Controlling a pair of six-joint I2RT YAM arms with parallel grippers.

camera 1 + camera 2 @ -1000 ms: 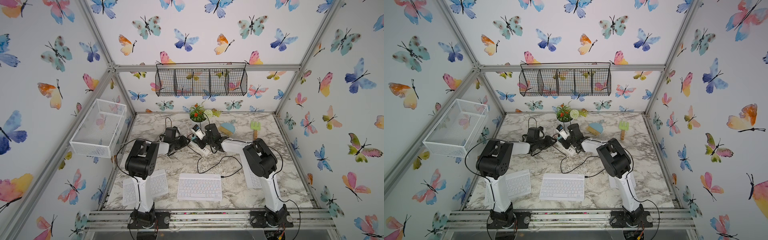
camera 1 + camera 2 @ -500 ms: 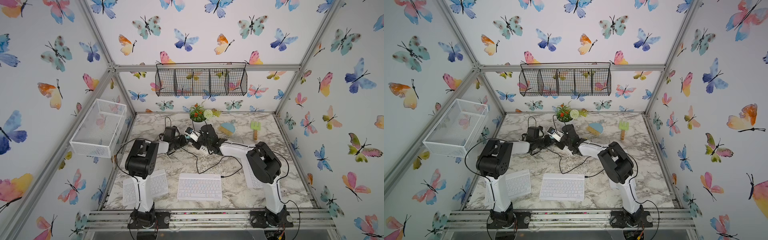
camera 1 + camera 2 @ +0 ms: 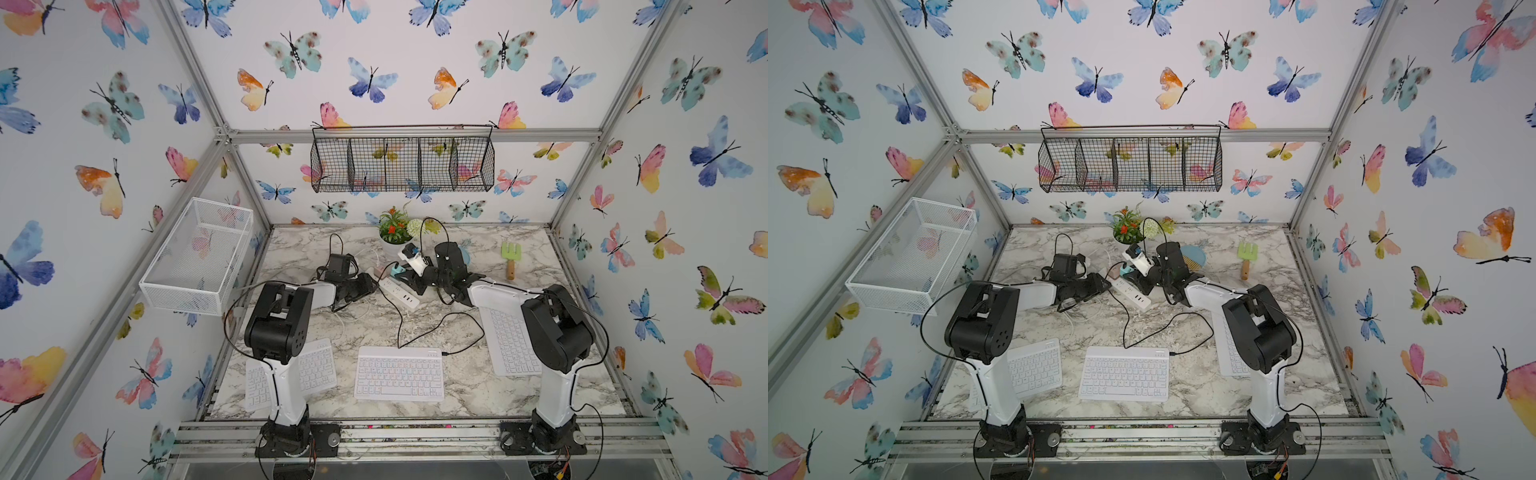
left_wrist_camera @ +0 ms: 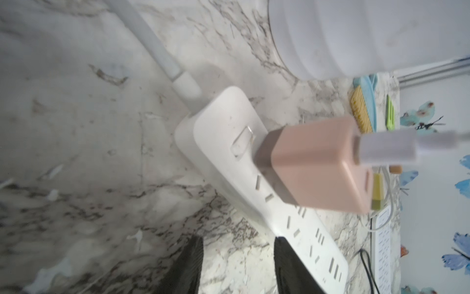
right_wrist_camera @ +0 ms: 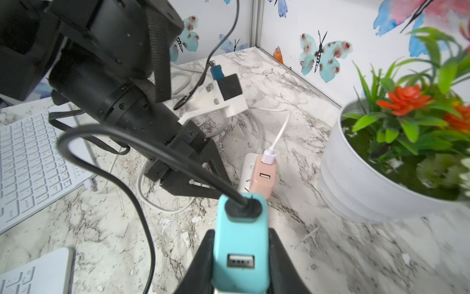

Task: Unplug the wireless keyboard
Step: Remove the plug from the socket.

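Flower pot (image 5: 356, 183) and black cable (image 5: 216, 187) crowd the power strip (image 3: 401, 293) — open marble (image 3: 536, 266) beside the green fork (image 3: 510, 253).

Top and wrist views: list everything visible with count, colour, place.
pastel keyboard: 1, white, front centre
plain keyboards: 2, white, front left and right side
strip: 1, white, mid table
pink charger: 1, pink, plugged into strip
teal charger: 1, teal, in right jaws, off strip
black cable: 1, black, teal charger to pastel keyboard
plant: 1, green and orange, white pot, back centre
fork: 1, green, back right
brush: 1, blue, behind right arm
wire basket: 1, black, back wall
mesh basket: 1, white, left wall
left gripper: 1, black, beside strip, jaws open
right gripper: 1, black, jaws shut on teal charger
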